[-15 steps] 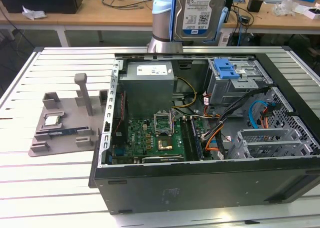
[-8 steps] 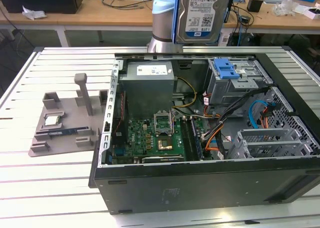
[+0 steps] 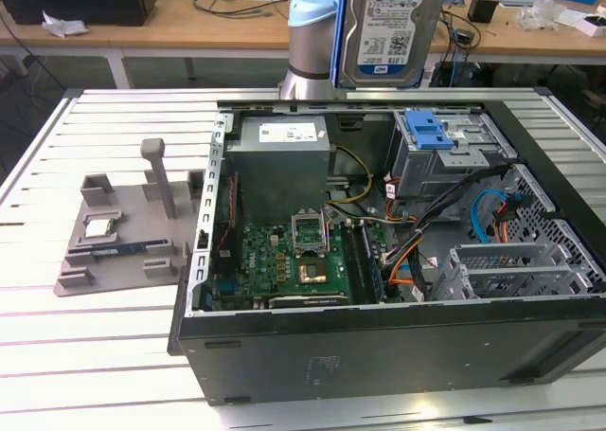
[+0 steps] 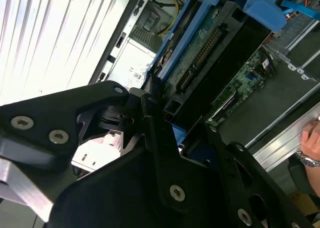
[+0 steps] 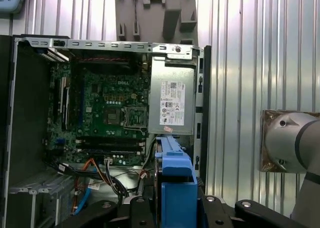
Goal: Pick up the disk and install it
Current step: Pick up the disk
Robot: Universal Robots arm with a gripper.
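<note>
The disk [image 3: 393,28], a silver-grey drive with a blue-and-white label in a blue frame, hangs upright in the air above the far edge of the open computer case [image 3: 379,346], over the gap between the power supply and the drive cage. In the second wrist view my gripper [image 4: 165,112] is shut on one end of the disk [image 4: 200,52], whose circuit-board side faces the camera. The first wrist view looks along the blue frame edge of the disk [image 5: 175,183], which stands between the black fingers [image 5: 220,213], with the case interior below.
Inside the case are the grey power supply [image 3: 281,161], the motherboard [image 3: 289,260] and a grey cage with a blue bracket [image 3: 431,128] on top. A grey fixture [image 3: 123,232] lies at the exterior view's left. A person's hand with a watch [image 4: 310,143] rests near the case.
</note>
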